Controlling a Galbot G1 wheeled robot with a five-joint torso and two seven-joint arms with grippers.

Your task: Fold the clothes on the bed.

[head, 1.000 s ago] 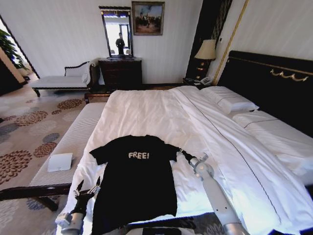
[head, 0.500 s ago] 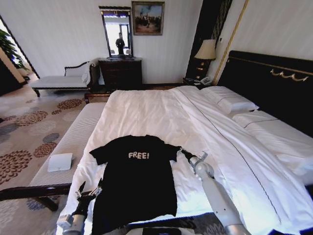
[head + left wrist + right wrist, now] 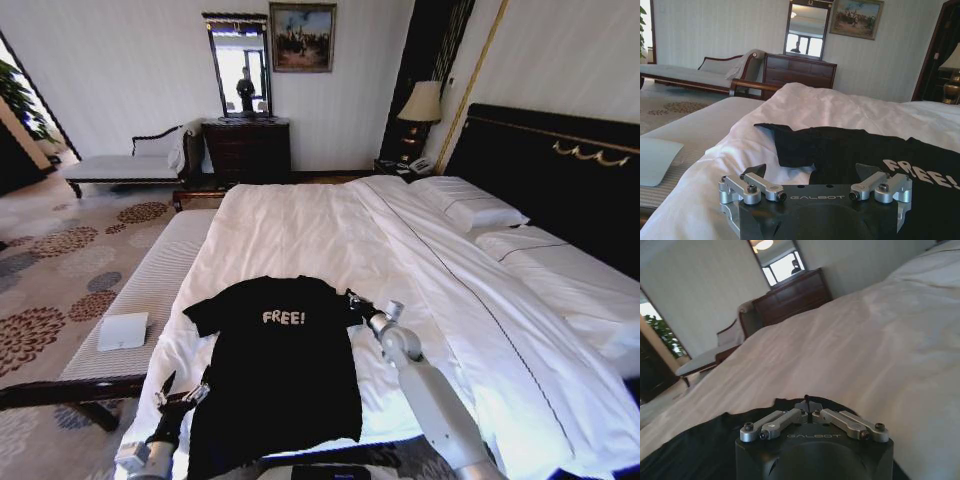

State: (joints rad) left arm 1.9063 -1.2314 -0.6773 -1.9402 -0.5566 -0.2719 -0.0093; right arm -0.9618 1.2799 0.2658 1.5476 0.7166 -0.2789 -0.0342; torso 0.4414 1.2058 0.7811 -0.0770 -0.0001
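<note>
A black T-shirt (image 3: 280, 365) with white "FREE!" lettering lies flat, chest up, near the foot of the white bed (image 3: 300, 225). My right gripper (image 3: 352, 298) sits at the shirt's right sleeve. In the right wrist view its fingers (image 3: 807, 402) meet at the edge of the black fabric (image 3: 715, 440), shut on the sleeve. My left gripper (image 3: 185, 385) hovers low beside the shirt's lower left edge. It stands open in the left wrist view (image 3: 812, 172), with the left sleeve and the shirt (image 3: 850, 150) spread out beyond it.
A pale striped bench (image 3: 150, 285) runs along the bed's left side and carries a small white box (image 3: 123, 330). Pillows (image 3: 470, 205) and the dark headboard (image 3: 560, 170) are at the right. A dresser (image 3: 247, 148) and chaise (image 3: 125, 165) stand by the far wall.
My right gripper has shifted left and a little away, lifting the sleeve's edge up and inward. The left gripper has shifted slightly.
</note>
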